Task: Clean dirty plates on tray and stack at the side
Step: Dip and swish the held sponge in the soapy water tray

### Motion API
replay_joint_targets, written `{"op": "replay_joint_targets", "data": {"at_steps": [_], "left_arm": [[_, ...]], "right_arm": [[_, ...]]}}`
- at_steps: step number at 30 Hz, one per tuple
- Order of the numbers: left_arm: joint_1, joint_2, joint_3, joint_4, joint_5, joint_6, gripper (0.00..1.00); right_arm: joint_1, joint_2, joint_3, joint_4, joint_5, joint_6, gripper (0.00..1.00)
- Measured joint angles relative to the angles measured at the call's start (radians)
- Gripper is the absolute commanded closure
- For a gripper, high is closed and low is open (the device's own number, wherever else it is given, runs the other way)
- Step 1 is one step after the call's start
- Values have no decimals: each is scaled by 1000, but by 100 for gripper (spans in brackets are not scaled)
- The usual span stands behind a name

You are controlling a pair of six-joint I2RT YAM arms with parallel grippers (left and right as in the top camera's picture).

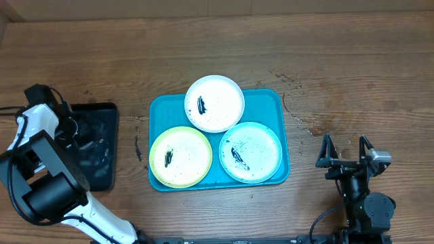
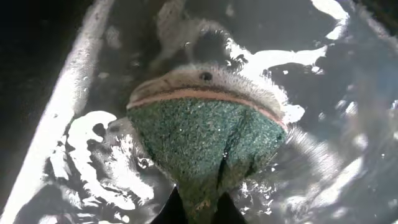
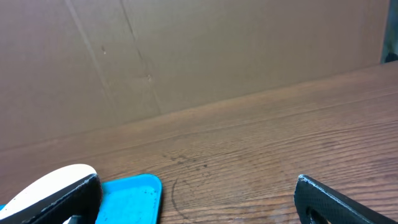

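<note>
The turquoise tray lies mid-table and holds three smeared plates: a white plate at the back, a yellow-green rimmed plate at front left, and a mint-green rimmed plate at front right. My left gripper is down in the black tray at the left. In the left wrist view it is shut on a green and pink sponge over wet black plastic. My right gripper is open and empty, right of the turquoise tray. The tray's corner and the white plate show in the right wrist view.
The black tray holds water that glints. Dark specks and scuff marks dot the wood right of the turquoise tray. A brown cardboard wall stands behind the table.
</note>
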Motion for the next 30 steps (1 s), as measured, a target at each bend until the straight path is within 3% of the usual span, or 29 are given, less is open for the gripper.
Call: {"op": "replay_joint_targets", "data": {"at_steps": [8, 16, 22, 30], "left_arm": [[0, 2, 195, -192, 23, -16, 96], [0, 4, 407, -344, 215, -53, 96], [0, 4, 365, -346, 262, -85, 96], [0, 19, 210, -332, 170, -194, 96]], "right_arm": [[0, 0, 0, 0, 0, -1, 0], [0, 0, 0, 0, 0, 0, 0], [0, 0, 0, 0, 0, -1, 0], [0, 0, 0, 0, 0, -1, 0]]}}
